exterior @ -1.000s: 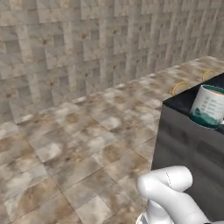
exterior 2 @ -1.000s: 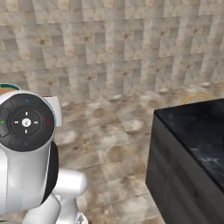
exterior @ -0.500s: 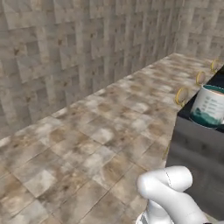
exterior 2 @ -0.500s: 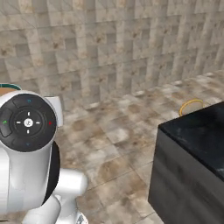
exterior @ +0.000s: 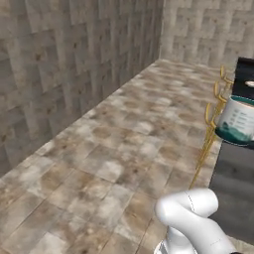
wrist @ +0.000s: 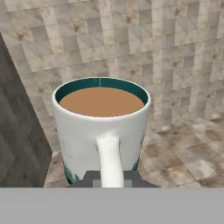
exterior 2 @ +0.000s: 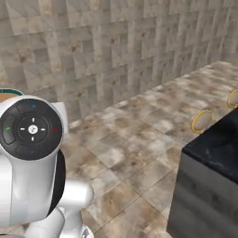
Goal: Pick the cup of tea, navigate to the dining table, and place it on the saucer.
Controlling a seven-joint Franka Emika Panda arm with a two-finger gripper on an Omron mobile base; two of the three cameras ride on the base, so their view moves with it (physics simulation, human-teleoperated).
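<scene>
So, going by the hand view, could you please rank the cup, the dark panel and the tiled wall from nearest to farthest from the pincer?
1. Cup: its handle sits in the shut pincer.
2. Dark panel: left, just behind the cup.
3. Tiled wall: far background.

Pretty plain room: mottled stone tile walls (exterior: 74, 64) meeting at a corner, matching brown-beige tiled floor (exterior: 124, 158), some gold wire-frame stools (exterior: 212, 116) further back.

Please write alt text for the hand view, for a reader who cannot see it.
A white cup of tea, full of light brown liquid, is held by its handle in the shut gripper. Behind it are a tiled wall and floor.
</scene>
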